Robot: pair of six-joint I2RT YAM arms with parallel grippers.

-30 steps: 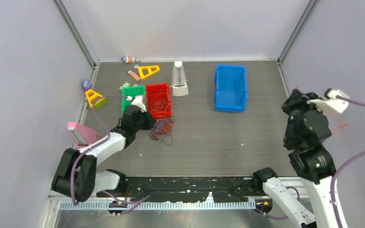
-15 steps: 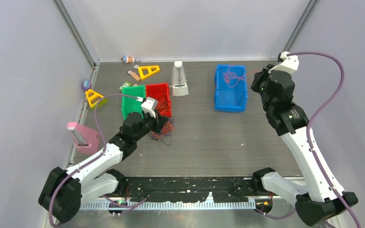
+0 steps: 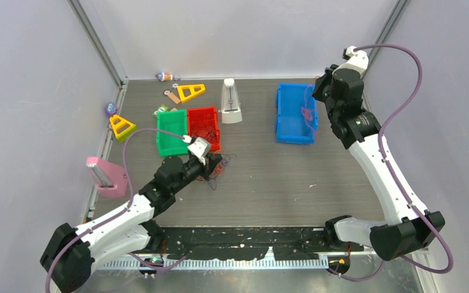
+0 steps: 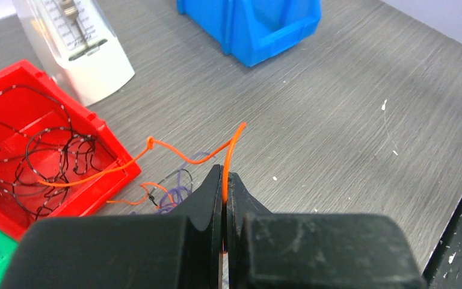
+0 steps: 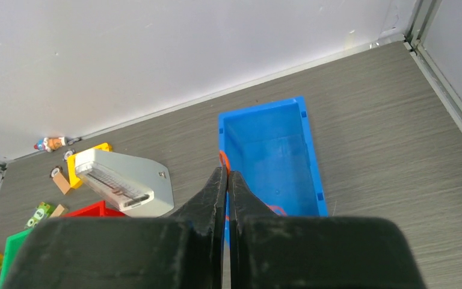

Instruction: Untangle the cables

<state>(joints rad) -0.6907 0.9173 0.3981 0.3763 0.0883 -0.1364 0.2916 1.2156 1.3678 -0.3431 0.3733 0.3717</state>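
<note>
The left gripper is clamped on an orange cable just right of the red bin, above the clump of purple and orange cables. Black cable lies in the red bin. Far right, the right gripper pinches an orange cable hanging into the blue bin.

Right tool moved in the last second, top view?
Yes. The right tool went left, from well right of the blue bin to its right rim, shut on an orange cable.
</note>
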